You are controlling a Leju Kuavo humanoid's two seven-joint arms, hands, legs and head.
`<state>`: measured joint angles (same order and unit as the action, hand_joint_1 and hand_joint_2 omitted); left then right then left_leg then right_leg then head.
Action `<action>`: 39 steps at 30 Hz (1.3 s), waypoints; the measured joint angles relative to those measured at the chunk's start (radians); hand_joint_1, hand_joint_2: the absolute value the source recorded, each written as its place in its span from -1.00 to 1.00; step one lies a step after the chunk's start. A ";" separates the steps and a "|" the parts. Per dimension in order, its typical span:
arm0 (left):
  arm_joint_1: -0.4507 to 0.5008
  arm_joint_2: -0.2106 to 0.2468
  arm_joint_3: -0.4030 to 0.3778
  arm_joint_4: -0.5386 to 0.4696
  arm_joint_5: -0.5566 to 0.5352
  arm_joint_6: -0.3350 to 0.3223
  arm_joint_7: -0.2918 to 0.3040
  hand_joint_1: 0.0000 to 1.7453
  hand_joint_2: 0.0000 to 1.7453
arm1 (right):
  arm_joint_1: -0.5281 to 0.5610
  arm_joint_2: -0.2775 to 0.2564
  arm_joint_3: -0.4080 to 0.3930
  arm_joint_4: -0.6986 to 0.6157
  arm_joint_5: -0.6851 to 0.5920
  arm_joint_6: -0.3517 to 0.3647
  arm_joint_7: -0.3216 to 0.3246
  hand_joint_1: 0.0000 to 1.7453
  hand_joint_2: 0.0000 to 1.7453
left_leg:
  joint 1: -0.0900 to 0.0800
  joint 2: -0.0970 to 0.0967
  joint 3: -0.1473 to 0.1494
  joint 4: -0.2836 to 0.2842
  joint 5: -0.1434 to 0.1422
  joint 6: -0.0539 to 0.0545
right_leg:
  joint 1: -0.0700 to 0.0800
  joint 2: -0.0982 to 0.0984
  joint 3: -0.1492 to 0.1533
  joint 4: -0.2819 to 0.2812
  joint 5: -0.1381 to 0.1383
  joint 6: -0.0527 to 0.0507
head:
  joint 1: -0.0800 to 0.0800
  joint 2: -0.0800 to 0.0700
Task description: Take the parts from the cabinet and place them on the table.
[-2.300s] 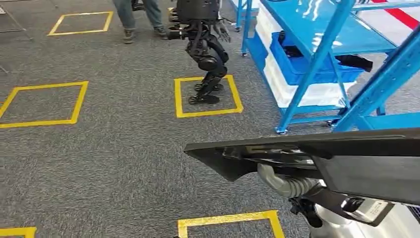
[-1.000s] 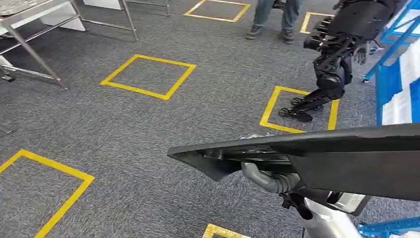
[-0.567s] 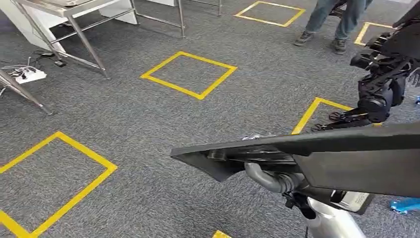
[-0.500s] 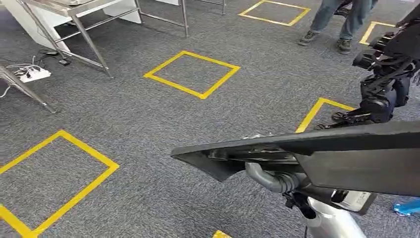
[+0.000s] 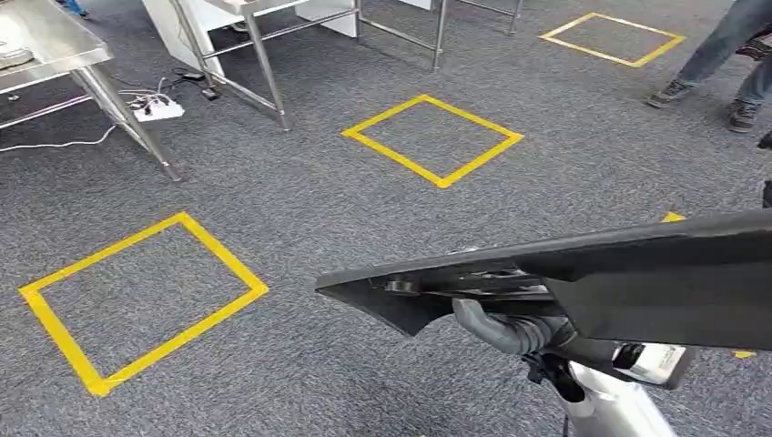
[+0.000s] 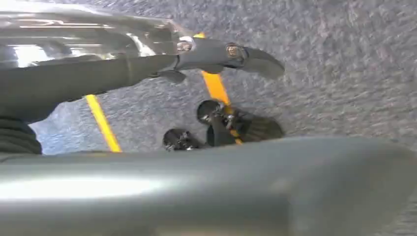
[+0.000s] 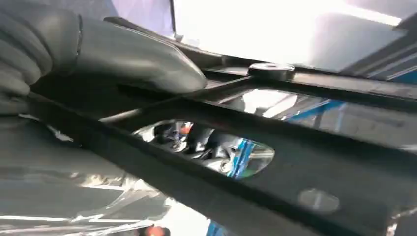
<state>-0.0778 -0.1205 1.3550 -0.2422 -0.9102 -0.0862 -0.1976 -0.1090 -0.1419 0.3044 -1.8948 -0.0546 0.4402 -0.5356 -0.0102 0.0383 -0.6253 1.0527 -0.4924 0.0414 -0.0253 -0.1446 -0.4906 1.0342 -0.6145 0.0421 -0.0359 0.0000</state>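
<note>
Steel table (image 5: 55, 45) at the head view's far left, the carpet with its yellow tape square (image 5: 137, 300) lying between it and the carried part. Long black part (image 5: 583, 291) held roughly level, well apart from the table, right hand (image 5: 510, 330) gripping it from beneath, thumb (image 7: 133, 54) pressed on its rib. Left hand's state cannot be told; in carrying, keep the part level and its pointed end off the table legs.

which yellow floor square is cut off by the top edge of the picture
None; even the far yellow square near the person's shoes is whole. The middle square and the near-left square both show all four taped sides in the head view.
</note>
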 joint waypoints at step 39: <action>-0.006 -0.008 0.000 0.000 -0.003 0.002 0.006 -1.00 1.00 | -0.011 -0.016 -0.004 0.002 -0.023 0.012 0.009 1.00 1.00 | 0.009 -0.115 0.038 -0.014 -0.013 0.011 | -0.001 0.151 -0.136 0.143 0.045 -0.004 | 0.002 0.000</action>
<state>-0.0834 -0.1289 1.3550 -0.2422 -0.9133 -0.0839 -0.1915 -0.1199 -0.1583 0.3002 -1.8929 -0.0774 0.4520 -0.5264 -0.0013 -0.0764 -0.5874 1.0385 -0.5052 0.0521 -0.0262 0.0064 -0.6264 1.1769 -0.5694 0.0378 -0.0336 0.0000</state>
